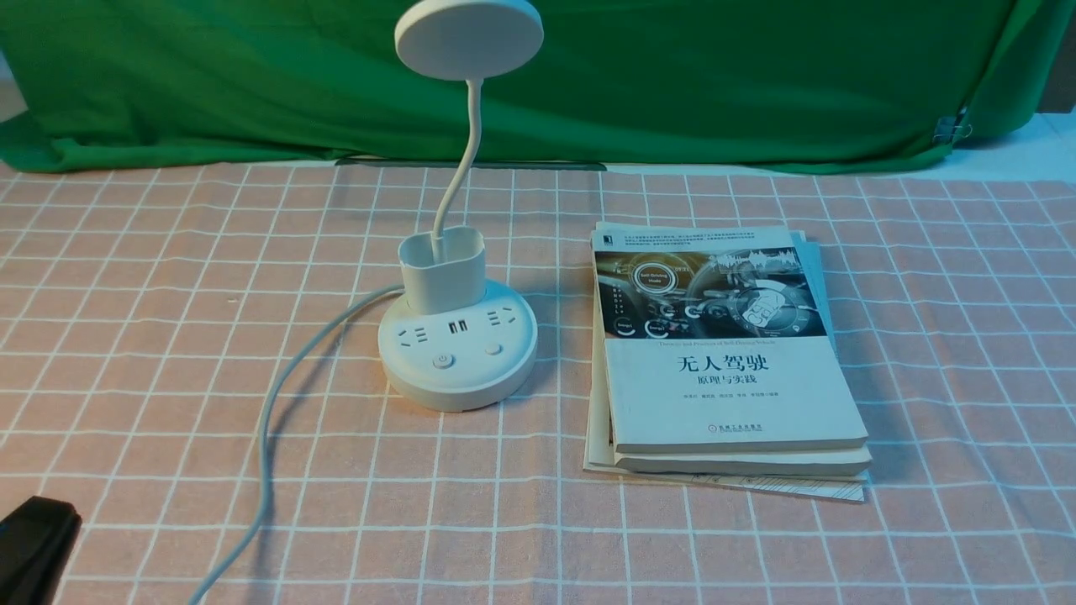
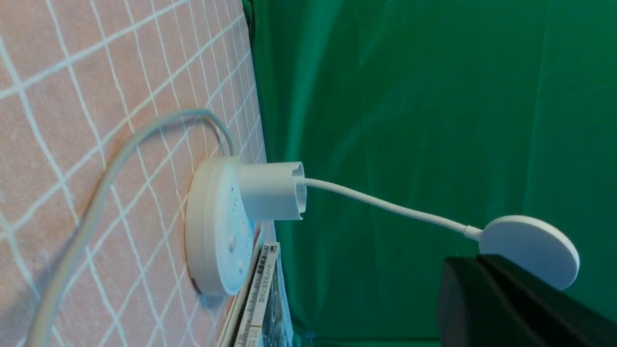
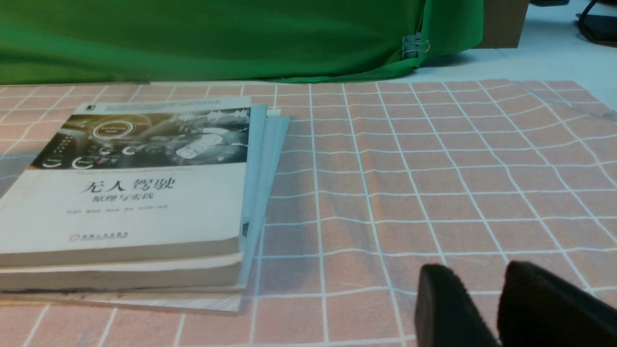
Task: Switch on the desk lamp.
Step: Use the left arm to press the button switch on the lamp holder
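Note:
The white desk lamp stands mid-table, its round base (image 1: 458, 357) carrying sockets and two buttons (image 1: 442, 361). Behind them rises the cup-shaped holder (image 1: 443, 273), then the thin neck up to the disc head (image 1: 469, 38), which shows no light. A grey cord (image 1: 269, 420) trails to the near left. My left gripper (image 1: 38, 525) sits at the near-left corner, well short of the base. In the left wrist view the left gripper (image 2: 475, 260) is shut and empty, with the lamp (image 2: 217, 226) far ahead. My right gripper (image 3: 482, 274) is slightly open over bare cloth, holding nothing.
A stack of books (image 1: 723, 370) lies just right of the lamp base, also seen as books (image 3: 130, 193) in the right wrist view. A green backdrop (image 1: 756, 84) hangs along the far edge. The pink checked tablecloth (image 1: 168, 294) covers the table.

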Robot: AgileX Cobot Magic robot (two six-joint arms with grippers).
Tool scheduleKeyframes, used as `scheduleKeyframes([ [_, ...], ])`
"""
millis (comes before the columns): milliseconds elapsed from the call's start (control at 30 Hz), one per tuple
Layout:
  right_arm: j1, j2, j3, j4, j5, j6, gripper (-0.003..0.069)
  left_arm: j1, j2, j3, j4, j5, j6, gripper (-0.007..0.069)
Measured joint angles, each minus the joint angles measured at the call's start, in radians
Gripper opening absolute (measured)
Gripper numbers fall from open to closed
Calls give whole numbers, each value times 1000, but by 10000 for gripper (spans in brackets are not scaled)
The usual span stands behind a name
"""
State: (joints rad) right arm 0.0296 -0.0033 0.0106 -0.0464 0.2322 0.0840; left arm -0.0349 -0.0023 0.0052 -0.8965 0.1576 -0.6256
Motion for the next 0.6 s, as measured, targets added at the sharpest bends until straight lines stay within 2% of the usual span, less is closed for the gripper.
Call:
scheduleKeyframes([
  [100, 0, 0, 0, 0, 0, 0, 239, 0, 0, -5, -3, -18, 42, 21],
  [167, 0, 0, 0, 0, 0, 0, 239, 0, -1, -55, 9, 14, 194, 21],
  [233, 0, 0, 0, 0, 0, 0, 239, 0, 2, -201, 64, 61, 480, 21],
  [267, 0, 0, 0, 0, 0, 0, 239, 0, 13, -274, 101, 75, 550, 21],
  [300, 0, 0, 0, 0, 0, 0, 239, 0, 18, -274, 113, 78, 564, 21],
  [333, 0, 0, 0, 0, 0, 0, 239, 4, 75, -407, 233, 128, 620, 21],
  [400, 0, 0, 0, 0, 0, 0, 239, 13, 201, -561, 454, 231, 584, 21],
  [433, 0, 0, 0, 0, 0, 0, 239, 12, 229, -574, 493, 259, 572, 21],
  [500, 0, 0, 0, 0, 0, 0, 239, 20, 404, -718, 693, 454, 530, 21],
  [533, 0, 0, 0, 0, 0, 0, 239, 19, 404, -729, 707, 472, 529, 21],
  [600, 0, 0, 0, 0, 0, 0, 239, 19, 546, -821, 802, 629, 527, 21],
])
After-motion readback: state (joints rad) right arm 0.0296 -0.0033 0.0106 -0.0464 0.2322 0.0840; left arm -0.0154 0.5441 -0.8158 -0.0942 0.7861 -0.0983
